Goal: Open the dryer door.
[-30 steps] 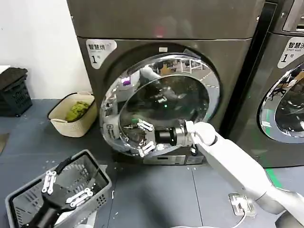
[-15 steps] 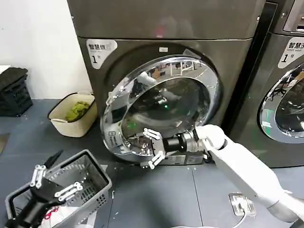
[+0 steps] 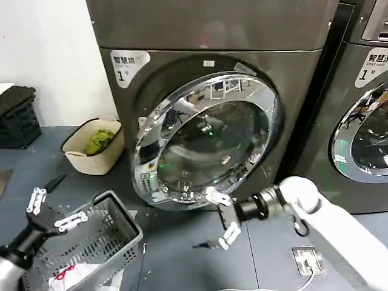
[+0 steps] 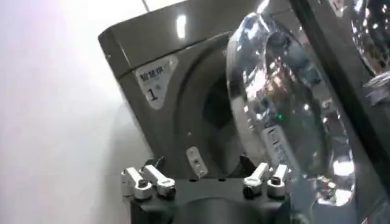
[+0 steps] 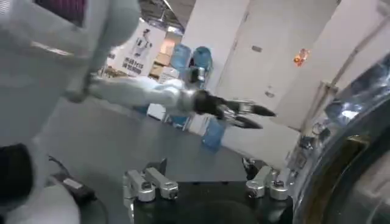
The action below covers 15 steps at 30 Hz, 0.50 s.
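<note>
Head view: dryer door (image 3: 206, 139) swung partly out from the front of the grey machine (image 3: 212, 36), hinge side toward the neighbouring machine (image 3: 364, 109), free edge standing off the front panel. Round porthole shape, wide mirror-bright chrome rim, dark tinted glass centre. Right gripper (image 3: 222, 219) just below the lower rim of the dryer door, fingers spread wide, holding nothing; contact with the rim not determinable. Left gripper (image 3: 53, 209) well apart from the dryer door, above the far-left rim of a grey mesh basket (image 3: 103, 242), fingers apart and empty. Beige tub (image 3: 94, 145) of green items on the floor beside the machine, on the free-edge side of the dryer door. Dark crate (image 3: 18, 118) beyond the tub.

Left wrist view: dryer door (image 4: 286, 122) seen edge-on, convex chrome surface standing clear of the machine's front panel, dark opening visible behind it. Label with numeral 1 (image 4: 155, 82) on the panel beside the opening. Left gripper (image 4: 205, 182) pale metal fingers spread, nothing between them.

Right wrist view: curved chrome rim of the dryer door (image 5: 350, 152) just beside the right gripper (image 5: 207, 185), fingers apart, empty. Mirror reflections of the robot across the chrome.
</note>
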### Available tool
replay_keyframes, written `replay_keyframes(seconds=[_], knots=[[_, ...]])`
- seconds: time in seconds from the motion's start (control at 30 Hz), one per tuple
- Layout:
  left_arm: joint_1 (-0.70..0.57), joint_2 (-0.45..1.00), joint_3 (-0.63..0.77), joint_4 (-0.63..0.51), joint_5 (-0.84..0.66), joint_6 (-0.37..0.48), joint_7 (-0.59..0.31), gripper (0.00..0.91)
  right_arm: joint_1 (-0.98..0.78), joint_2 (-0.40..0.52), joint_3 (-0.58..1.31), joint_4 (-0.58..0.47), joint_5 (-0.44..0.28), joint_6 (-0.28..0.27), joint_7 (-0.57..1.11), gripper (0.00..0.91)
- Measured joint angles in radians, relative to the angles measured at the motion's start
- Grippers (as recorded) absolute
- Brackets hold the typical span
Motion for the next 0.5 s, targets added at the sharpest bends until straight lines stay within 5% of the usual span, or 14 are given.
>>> replay_keyframes(seconds=[0.5], knots=[[-0.407,0.238,0.264,0.375,0.073,-0.181,0.034,0.907,-0.586,0.146,0.585,0.190,0.029,0.058,-0.031,0.907]])
